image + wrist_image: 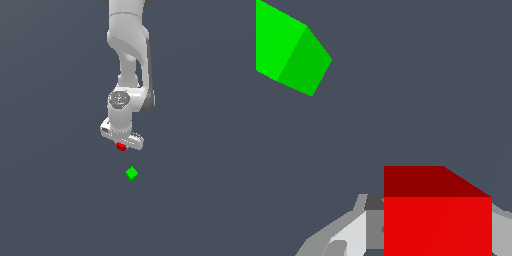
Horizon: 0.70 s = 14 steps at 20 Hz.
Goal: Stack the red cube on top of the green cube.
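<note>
Exterior view: the white arm (128,55) comes down from the top centre, wrist bent, with the gripper (121,142) pointing down at the dark grey floor (50,200). The red cube (120,146) sits right at the underside of the hand, mostly hidden by it; only a small red patch shows. Cannot tell from here whether the cube is off the floor. The green cube (131,173) lies on the floor below the red one in the picture and slightly toward the exterior view's right, near but clearly apart. It appears as a diamond, one corner toward the camera. Both are cubes, so no long axis; red's orientation is too small to read here.

Wrist view: the red cube (437,220) fills the near foreground, one flat face square to the camera, its darker side face receding. Light grey fingers (351,232) flank it on both sides, pressed against its side faces, so the jaws are narrowed to cube width and clamped on it. The green cube (288,50) is at the far corner, partly cut by the frame edge, rotated so an edge faces the camera with two faces showing. Bare floor (406,100) separates the two.

No writing, labels or brand marks readable in either view.
</note>
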Available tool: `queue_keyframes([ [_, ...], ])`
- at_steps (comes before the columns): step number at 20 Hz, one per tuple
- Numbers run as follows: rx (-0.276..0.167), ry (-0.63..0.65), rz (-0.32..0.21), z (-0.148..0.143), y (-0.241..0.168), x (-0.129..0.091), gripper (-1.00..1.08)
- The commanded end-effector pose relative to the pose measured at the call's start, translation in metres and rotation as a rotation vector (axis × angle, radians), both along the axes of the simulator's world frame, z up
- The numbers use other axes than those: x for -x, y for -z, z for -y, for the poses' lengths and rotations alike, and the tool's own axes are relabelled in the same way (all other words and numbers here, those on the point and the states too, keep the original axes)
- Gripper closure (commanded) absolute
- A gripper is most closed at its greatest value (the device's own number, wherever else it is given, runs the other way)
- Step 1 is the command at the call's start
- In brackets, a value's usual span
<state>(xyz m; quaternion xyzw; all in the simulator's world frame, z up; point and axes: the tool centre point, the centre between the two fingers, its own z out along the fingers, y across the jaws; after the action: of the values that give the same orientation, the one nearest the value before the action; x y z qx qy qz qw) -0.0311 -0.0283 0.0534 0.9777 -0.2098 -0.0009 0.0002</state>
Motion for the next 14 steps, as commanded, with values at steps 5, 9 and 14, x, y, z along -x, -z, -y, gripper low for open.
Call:
queue_keyframes([
  [5,0.0,0.001,0.002,0.0,-0.044,0.0,1.08],
  [9,0.0,0.001,0.002,0.0,-0.061,0.0,1.08],
  [14,0.0,0.0,0.003,0.0,-0.065,-0.001,1.08],
])
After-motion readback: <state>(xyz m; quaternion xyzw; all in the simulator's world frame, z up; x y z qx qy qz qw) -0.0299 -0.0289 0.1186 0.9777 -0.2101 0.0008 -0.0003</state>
